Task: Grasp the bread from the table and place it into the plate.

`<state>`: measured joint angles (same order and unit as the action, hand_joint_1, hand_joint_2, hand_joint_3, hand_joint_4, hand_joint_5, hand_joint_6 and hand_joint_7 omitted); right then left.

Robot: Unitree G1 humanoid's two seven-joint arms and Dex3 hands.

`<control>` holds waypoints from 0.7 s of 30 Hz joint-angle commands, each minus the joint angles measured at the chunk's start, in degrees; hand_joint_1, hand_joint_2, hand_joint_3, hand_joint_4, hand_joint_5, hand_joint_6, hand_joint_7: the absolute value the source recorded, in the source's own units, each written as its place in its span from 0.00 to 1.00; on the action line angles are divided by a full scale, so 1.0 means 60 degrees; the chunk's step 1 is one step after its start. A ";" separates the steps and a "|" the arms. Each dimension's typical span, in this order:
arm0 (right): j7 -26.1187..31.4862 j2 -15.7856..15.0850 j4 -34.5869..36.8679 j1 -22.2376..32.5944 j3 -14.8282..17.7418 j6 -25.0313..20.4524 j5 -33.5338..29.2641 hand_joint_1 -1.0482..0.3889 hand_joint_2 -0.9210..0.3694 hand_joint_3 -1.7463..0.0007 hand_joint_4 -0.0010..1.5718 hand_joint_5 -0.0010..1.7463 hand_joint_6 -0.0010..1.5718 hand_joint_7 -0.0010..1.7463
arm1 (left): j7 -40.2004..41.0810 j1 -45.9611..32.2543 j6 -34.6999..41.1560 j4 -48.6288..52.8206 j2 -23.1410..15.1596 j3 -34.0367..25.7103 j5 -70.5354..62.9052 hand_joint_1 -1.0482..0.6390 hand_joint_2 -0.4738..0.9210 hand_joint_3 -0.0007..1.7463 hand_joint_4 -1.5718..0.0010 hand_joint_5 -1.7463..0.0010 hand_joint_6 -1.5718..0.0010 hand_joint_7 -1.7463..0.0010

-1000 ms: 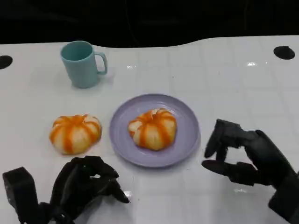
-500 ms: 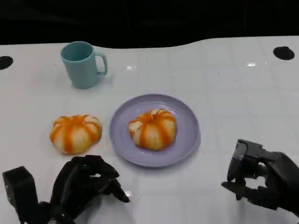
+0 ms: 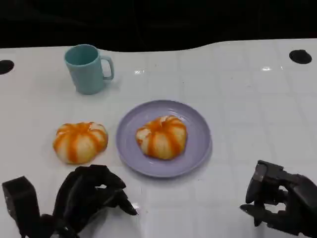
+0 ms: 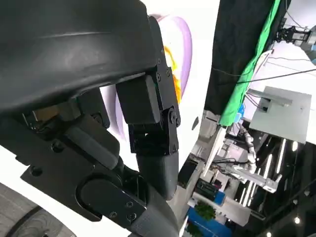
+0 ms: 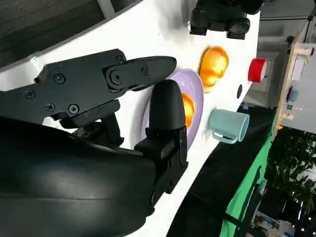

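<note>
One orange-striped bread (image 3: 162,137) sits in the middle of the lilac plate (image 3: 198,148), which lies near the centre of the white desk (image 3: 257,99). A second bread (image 3: 79,142) of the same kind rests directly on the desk just beside the plate, on the side toward the desk's left edge. Behind it, closer to the far edge, a teal mug (image 3: 87,68) stands upright with its handle turned toward the plate. The left robot hand (image 3: 91,198) rests low at the near edge, fingers curled in and holding nothing, just short of the loose bread. The right robot hand (image 3: 277,203) hovers at the near right corner, fingers bent inward around nothing, apart from the plate.
</note>
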<state>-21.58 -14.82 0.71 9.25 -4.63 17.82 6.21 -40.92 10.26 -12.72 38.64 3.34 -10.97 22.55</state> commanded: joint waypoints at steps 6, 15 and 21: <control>-0.0364 0.0110 0.0709 -0.0299 0.0138 0.0676 0.0209 0.37 0.00 0.87 0.35 1.00 0.28 0.90 | -0.0082 -0.0031 0.0117 -0.0065 -0.0217 -0.0044 0.0075 0.00 0.83 0.00 0.00 0.65 0.00 0.82; -0.0687 0.0382 0.1187 -0.0440 0.0278 0.1299 0.0555 0.68 0.24 0.53 0.46 0.58 0.64 0.16 | -0.0156 -0.0015 0.0091 -0.0007 -0.0238 -0.0085 0.0118 0.00 0.83 0.00 0.00 0.66 0.00 0.83; -0.0873 0.0540 0.1163 -0.0453 0.0366 0.1237 0.0778 0.69 0.24 0.43 0.46 0.76 0.50 0.56 | -0.0095 -0.0043 0.0089 -0.0071 -0.0239 -0.0079 0.0071 0.00 0.83 0.00 0.00 0.66 0.00 0.83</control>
<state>-26.46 -11.66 7.46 6.87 -3.22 24.81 9.86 -41.31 10.27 -11.91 38.53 3.05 -11.16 22.89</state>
